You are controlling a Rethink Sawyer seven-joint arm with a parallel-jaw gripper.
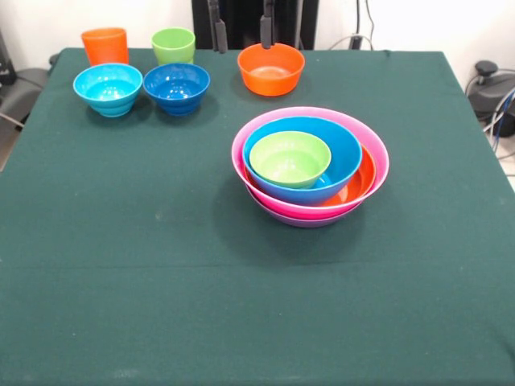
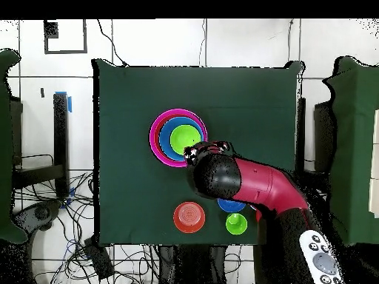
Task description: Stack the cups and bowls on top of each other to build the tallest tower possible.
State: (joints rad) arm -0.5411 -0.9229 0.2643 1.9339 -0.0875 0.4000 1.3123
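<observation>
The tower (image 1: 241, 153) stands right of the table's middle: a purple bowl (image 1: 306, 221) at the bottom, then pink, orange (image 1: 366, 178) and blue (image 1: 346, 157) bowls, with a small lime green bowl (image 1: 290, 158) nested on top. Along the far edge stand an orange cup (image 1: 105, 46), a lime green cup (image 1: 174, 45), a light blue bowl (image 1: 108, 88), a dark blue bowl (image 1: 176, 87) and a small orange bowl (image 1: 271, 68). My gripper (image 1: 240, 28) hangs open and empty at the top edge, between the green cup and the orange bowl. From overhead, my arm (image 2: 252, 185) covers some of that row beside the tower (image 2: 155, 137).
A dark green cloth covers the table (image 1: 121, 265). Overhead, the small orange bowl (image 2: 189, 217) and the green cup (image 2: 236, 223) lie near the table's base-side edge. Cables run over the floor around the table, and a grey button panel is built into my arm.
</observation>
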